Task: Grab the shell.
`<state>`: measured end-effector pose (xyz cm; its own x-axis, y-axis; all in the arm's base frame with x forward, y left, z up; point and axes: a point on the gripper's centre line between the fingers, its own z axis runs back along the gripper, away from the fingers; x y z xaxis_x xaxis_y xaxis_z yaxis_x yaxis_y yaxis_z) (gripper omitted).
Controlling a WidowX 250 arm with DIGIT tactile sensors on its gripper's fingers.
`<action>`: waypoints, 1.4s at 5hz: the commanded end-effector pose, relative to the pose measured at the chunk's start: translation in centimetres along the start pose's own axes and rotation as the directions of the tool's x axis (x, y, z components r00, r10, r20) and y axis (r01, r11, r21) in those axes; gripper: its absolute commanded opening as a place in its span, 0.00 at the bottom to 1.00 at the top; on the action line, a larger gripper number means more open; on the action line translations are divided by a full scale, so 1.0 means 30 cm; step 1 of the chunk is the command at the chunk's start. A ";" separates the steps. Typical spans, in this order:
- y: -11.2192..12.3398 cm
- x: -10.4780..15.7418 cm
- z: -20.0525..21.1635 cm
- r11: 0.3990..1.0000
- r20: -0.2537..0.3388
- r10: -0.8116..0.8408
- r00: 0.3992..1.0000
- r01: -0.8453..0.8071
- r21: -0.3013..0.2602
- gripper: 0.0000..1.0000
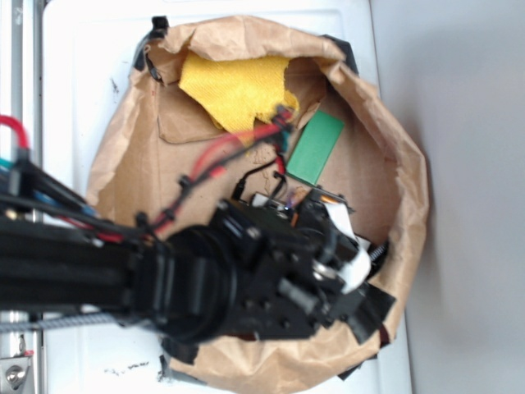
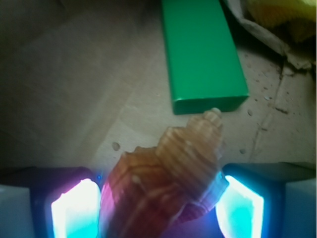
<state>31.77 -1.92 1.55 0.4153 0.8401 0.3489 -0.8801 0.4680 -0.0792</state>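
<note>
The shell, orange-brown with a ribbed, cream-striped spire, fills the gap between my gripper pads in the wrist view. Its spire tip points toward the green block. The glowing left pad and right pad each press against a side of it. In the exterior view my gripper reaches down inside the brown paper bag, and the arm hides the shell.
A flat green block lies just beyond the shell's tip on the bag floor. A yellow cloth sits at the bag's far side. The crumpled bag walls rise all around. A white surface lies under the bag.
</note>
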 end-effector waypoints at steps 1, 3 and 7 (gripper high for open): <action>0.006 0.008 -0.009 1.000 0.011 0.023 1.000 -0.023 -0.011 0.00; 0.044 0.073 0.105 0.995 -0.022 0.024 0.999 -0.026 -0.098 0.00; 0.128 0.233 0.397 0.978 -0.137 -0.062 0.989 0.033 -0.205 0.00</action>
<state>28.71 0.75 12.84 0.5280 0.8301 0.1790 -0.8062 0.5562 -0.2014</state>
